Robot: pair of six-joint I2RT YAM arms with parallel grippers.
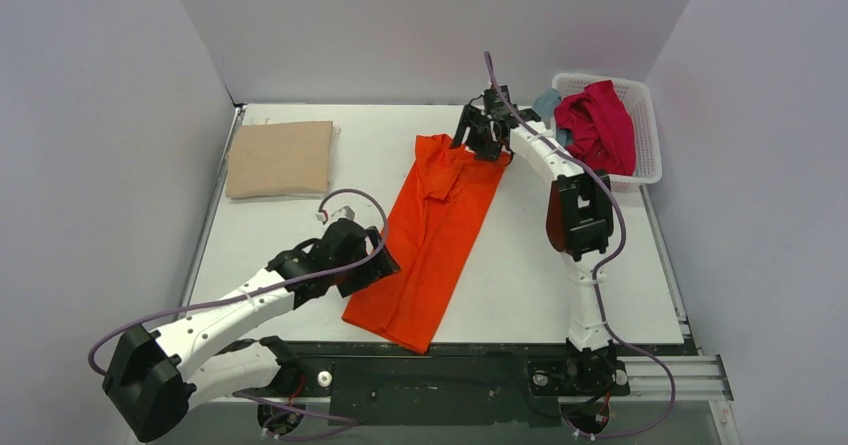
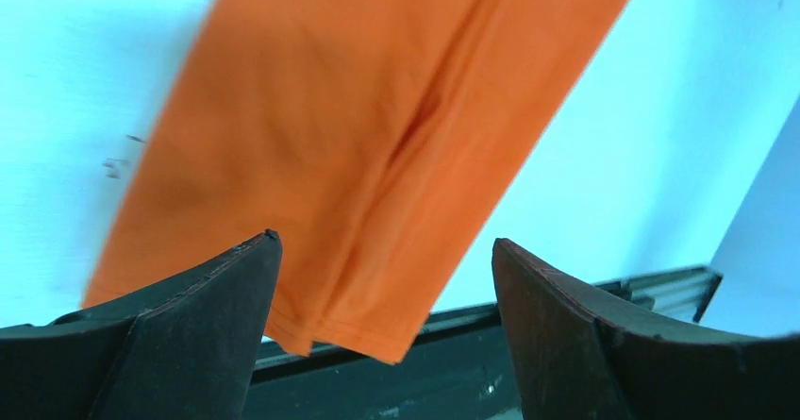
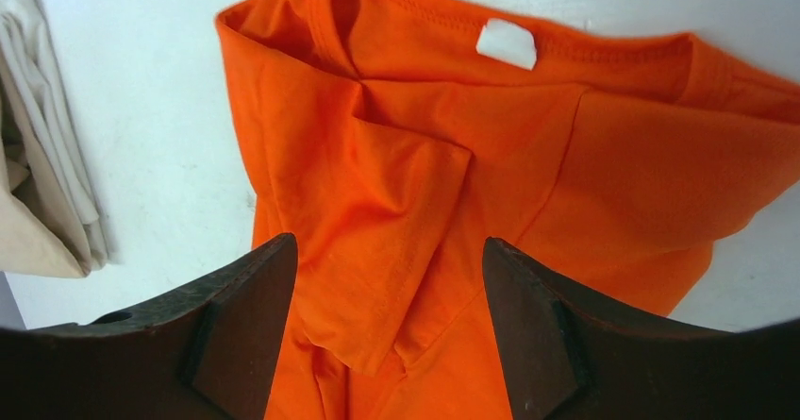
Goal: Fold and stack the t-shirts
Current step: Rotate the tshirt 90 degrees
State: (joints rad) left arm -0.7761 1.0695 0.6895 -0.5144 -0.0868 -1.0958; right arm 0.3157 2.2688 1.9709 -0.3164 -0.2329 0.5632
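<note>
From above: the orange shirt [image 1: 430, 235], folded lengthwise into a long strip, lies slantwise across the middle of the table [image 1: 560, 265], collar end far, hem near the front edge. The left claw [image 1: 372, 260] sits at the strip's left edge near the hem. The right claw [image 1: 480, 130] hangs over the collar end. A tan shirt [image 1: 280, 158] lies folded at the far left, well apart. At the far right a basket [image 1: 648, 130] holds a red shirt [image 1: 597, 125] and a glimpse of a grey-blue shirt [image 1: 546, 101]. Nothing lies between the claws and the strip.

Left wrist: the left claw [image 2: 382, 245] is spread wide and empty above the orange shirt [image 2: 377, 137]. The hem end lies over the table's front edge. The cloth looks thin, light and limp, likely to sag and slide on the smooth top, so a pinch through all layers at a hem corner seems best.

Right wrist: the right claw [image 3: 382, 241] stands apart, gripping nothing, over the loosely tucked sleeve and collar with its white label [image 3: 507, 42]. The layers here are loose and could slip unless caught together at the shoulder edge. The tan shirt [image 3: 38, 184] shows at the left, clear of the work.
</note>
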